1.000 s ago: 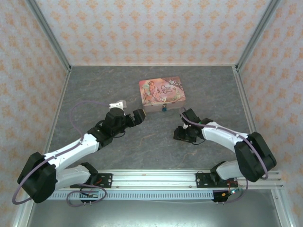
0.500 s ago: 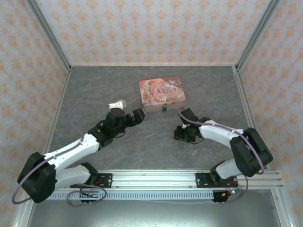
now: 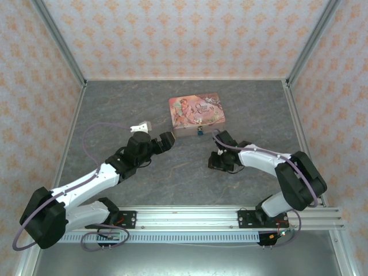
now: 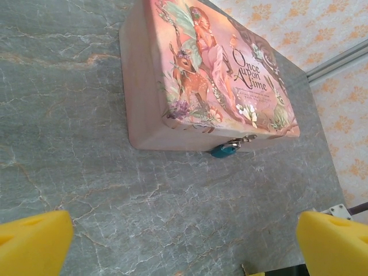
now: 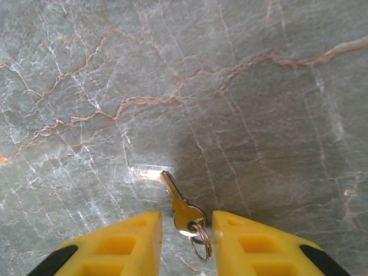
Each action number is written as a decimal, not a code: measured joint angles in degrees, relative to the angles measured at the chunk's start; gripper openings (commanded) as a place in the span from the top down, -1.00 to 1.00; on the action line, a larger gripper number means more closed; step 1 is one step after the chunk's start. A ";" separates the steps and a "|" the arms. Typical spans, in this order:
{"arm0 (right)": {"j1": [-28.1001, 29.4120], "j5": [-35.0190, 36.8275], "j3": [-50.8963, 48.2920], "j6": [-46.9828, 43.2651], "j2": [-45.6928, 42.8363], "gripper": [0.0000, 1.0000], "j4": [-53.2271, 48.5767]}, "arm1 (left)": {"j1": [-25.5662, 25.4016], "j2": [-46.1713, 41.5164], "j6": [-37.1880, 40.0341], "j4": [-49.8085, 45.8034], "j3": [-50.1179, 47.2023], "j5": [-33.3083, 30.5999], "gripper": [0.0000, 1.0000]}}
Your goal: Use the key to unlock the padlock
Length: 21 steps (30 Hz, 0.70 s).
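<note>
The grey marbled table (image 3: 115, 103) fills the floor of the patterned-wall booth. From above, the left arm (image 3: 86, 184) reaches from the 7 o'clock corner toward the middle. The right arm (image 3: 270, 164) bends in from 5 o'clock.

The pink picture tin (image 3: 196, 113) lies flat, just to the 12 o'clock side of the table's centre, with its lid down.

The left gripper (image 3: 167, 141) hovers at about 8 o'clock from the tin, clear of it. In its wrist view its yellow fingers (image 4: 34, 244) are spread wide and hold nothing. The right gripper (image 3: 219, 161) is low over the table at about 5 o'clock from the tin. Its two yellow fingers (image 5: 123, 241) stand close together on either side of the key's head, with a thin gap on each side, so they are not pinching it.

The padlock (image 4: 223, 150), small and blue-teal, hangs at the clasp on the tin's front face, at the 6 o'clock edge seen from above (image 3: 199, 131).

The key (image 5: 179, 206) lies flat on the table, blade pointing to 11 o'clock in the right wrist view. A thin wire ring (image 5: 201, 244) hangs off its head at 5 o'clock.
</note>
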 measured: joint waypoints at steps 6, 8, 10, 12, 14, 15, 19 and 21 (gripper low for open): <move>0.00 0.37 0.22 0.22 0.63 0.65 -0.24 | -0.02 -0.02 0.00 -0.66 0.00 -0.94 -1.00; -0.02 0.61 0.35 0.37 0.72 0.75 -0.50 | 0.00 -0.02 0.00 -0.87 0.00 -0.98 -1.00; -0.02 0.79 0.44 0.50 0.72 0.85 -0.70 | 0.00 -0.02 0.00 -0.92 0.00 -0.98 -1.00; 0.00 0.74 0.50 0.50 0.74 0.93 -0.46 | -0.02 -0.02 0.00 -0.92 0.00 -1.01 -1.00; 0.24 0.55 0.55 0.68 0.83 1.00 0.39 | 0.00 -0.02 0.00 -0.98 0.00 -1.01 -1.00; 0.28 0.52 0.55 0.63 0.83 1.00 0.46 | 0.00 -0.11 0.00 -1.01 0.00 -0.98 -1.00; 0.33 0.48 0.52 0.70 0.57 1.00 1.33 | -0.02 -0.83 -0.11 -1.05 0.00 -0.98 -1.00; 0.33 0.28 0.09 1.20 -0.55 1.00 2.67 | 0.00 -1.27 -0.35 -1.05 0.00 -0.96 -1.00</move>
